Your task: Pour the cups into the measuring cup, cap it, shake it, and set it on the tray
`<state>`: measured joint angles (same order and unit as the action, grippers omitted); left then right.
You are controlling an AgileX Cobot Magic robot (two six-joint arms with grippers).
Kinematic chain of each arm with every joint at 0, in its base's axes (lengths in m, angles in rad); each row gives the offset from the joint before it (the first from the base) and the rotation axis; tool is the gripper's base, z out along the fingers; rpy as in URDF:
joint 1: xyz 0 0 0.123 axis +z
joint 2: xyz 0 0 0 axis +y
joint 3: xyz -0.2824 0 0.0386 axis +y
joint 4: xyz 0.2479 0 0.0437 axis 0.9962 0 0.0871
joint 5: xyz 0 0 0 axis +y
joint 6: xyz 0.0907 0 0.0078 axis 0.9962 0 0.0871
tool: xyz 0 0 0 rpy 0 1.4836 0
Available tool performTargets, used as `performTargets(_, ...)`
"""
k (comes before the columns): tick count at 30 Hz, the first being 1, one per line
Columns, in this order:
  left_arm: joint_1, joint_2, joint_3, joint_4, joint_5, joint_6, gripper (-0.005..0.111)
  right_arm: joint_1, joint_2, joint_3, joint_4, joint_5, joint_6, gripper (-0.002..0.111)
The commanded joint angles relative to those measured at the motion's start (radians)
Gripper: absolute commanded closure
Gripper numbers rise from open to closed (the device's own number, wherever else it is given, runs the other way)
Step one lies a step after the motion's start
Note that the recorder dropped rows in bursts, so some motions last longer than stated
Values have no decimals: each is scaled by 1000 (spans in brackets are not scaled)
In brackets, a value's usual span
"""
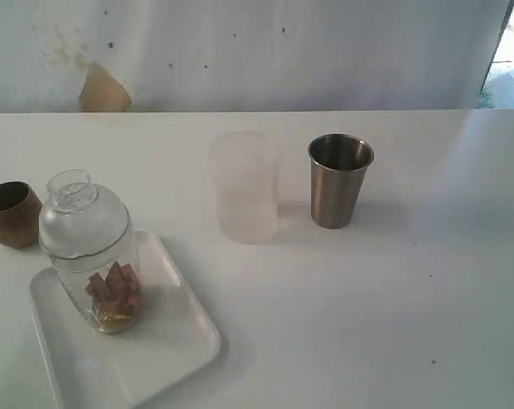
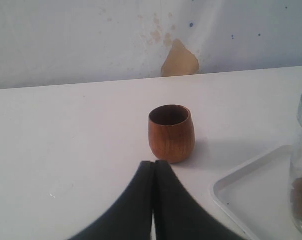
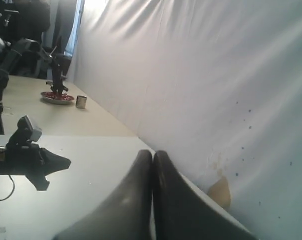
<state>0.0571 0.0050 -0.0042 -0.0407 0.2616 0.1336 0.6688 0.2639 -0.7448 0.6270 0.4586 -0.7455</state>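
The clear measuring cup (image 1: 95,256) stands upright on the white tray (image 1: 167,341) at the front left, its dome lid (image 1: 73,209) on top and brown pieces in its bottom. Just left of the tray sits the brown wooden cup (image 1: 9,213). Further back, near the table's middle, stands the steel tumbler (image 1: 337,179). In the left wrist view, my left gripper (image 2: 154,163) is shut and empty, a short way in front of the wooden cup (image 2: 171,132), with the tray's corner (image 2: 241,192) beside it. My right gripper (image 3: 153,153) is shut and empty, facing the white backdrop.
A frosted translucent cup (image 1: 244,187) stands just left of the steel tumbler. A white backdrop with a tan patch (image 1: 103,89) runs behind the table. In the right wrist view another arm (image 3: 25,155) and a distant table with objects show.
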Motion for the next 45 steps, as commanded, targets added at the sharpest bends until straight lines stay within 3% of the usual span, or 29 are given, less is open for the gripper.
performTargets(1,0,-5,4,2,-5,-1,107,-2,-95,18,3,35,13,108)
performTargets(30,0,-5,4,2,-5,-1,107,-12,-210,45,-4,10,12,108)
performTargets(34,0,-5,4,2,-5,-1,107,-102,-234,131,-118,-178,188,108)
performTargets(38,0,-5,4,2,-5,-1,107,-278,-259,300,-573,-440,670,108)
performTargets(40,0,-5,4,2,-5,-1,107,-384,-259,374,-597,-512,679,108)
performTargets(45,0,-5,4,2,-5,-1,107,-551,-261,538,-627,-501,679,108)
